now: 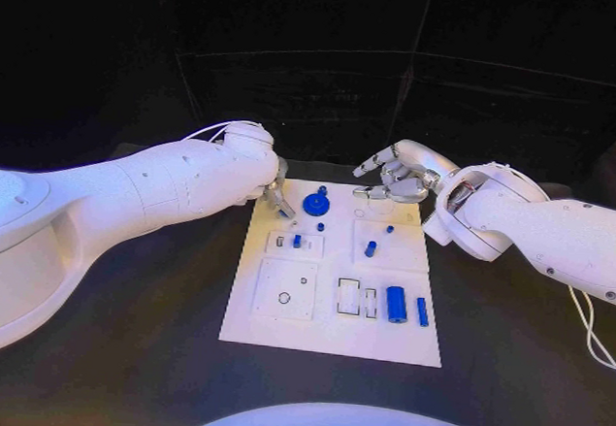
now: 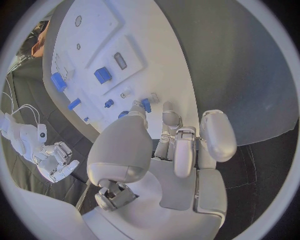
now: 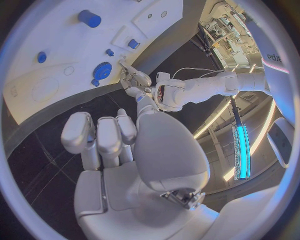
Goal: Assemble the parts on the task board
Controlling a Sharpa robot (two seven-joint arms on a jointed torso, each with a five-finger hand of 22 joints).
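Note:
The white task board [image 1: 280, 333] lies mid-table. A blue gear [image 1: 315, 205] sits near its far edge, with small blue pegs [image 1: 371, 248] behind the middle. A blue cylinder [image 1: 397, 304] and a blue bar [image 1: 423, 310] lie at the near right. My left hand [image 1: 276, 194] hovers at the board's far left corner, just beside the gear, holding nothing. In the left wrist view the left hand [image 2: 175, 145] reaches toward a blue piece [image 2: 145, 105]. My right hand [image 1: 398, 180] hangs over the far right corner, fingers loosely curled and empty. The right wrist view shows this hand [image 3: 119, 145] and the gear [image 3: 102, 70].
White raised blocks [image 1: 287, 288] with holes and slots stand on the board's near half. Black table [image 1: 131, 358] surrounds the board. A white cable [image 1: 595, 338] trails on the table at the right. Both arms flank the board's far end.

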